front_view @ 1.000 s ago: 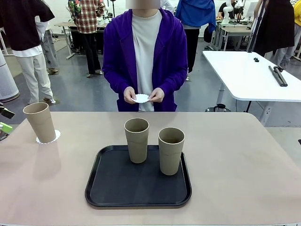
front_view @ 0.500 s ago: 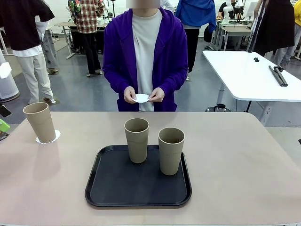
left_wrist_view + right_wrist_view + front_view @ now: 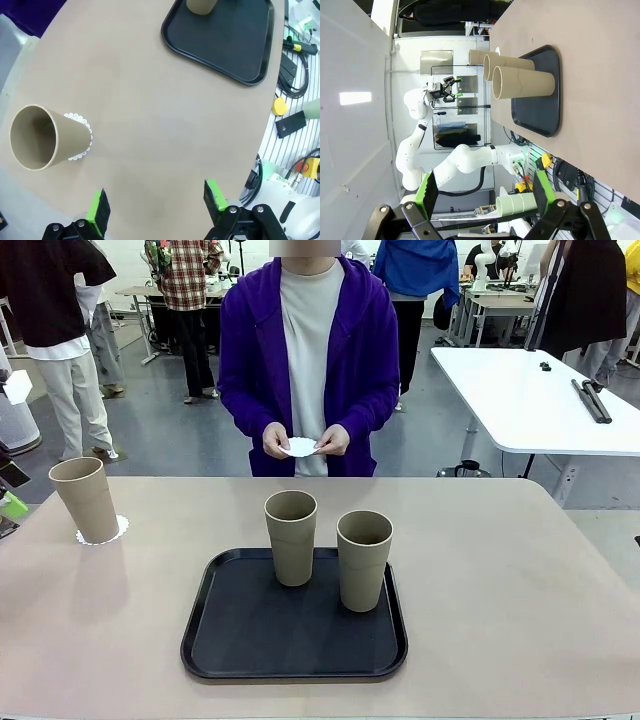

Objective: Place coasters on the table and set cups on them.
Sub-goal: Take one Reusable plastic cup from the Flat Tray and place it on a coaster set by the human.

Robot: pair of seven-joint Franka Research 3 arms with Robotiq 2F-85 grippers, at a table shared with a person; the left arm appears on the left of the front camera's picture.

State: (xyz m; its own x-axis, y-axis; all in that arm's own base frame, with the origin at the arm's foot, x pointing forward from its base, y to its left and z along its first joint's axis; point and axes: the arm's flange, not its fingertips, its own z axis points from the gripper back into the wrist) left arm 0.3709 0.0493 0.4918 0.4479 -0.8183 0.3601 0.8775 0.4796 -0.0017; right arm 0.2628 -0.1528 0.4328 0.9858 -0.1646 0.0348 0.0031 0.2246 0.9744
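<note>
One tan cup [image 3: 87, 500] stands on a lacy white coaster [image 3: 104, 531] at the far left of the beige table [image 3: 500, 570]. Two more cups [image 3: 291, 537] [image 3: 364, 560] stand on the black tray [image 3: 294, 625]. A person across the table holds another coaster [image 3: 299, 448] in both hands. My left gripper [image 3: 10, 490] sits at the left edge, open and empty. In the left wrist view this gripper [image 3: 157, 202] hovers above the table near the cup [image 3: 45, 137] on its coaster [image 3: 82, 145]. My right gripper [image 3: 485, 192] is open, off the table, facing the cups [image 3: 522, 82].
A white table [image 3: 530, 400] with dark tools stands at the back right. Cables, a yellow button and small parts [image 3: 290, 100] lie below the table's near edge. Other people stand behind. The tray [image 3: 225, 45] takes the table's middle.
My left gripper has drawn back and risen slightly at the left edge of the front view. Cups, tray and the person's hands are unchanged.
</note>
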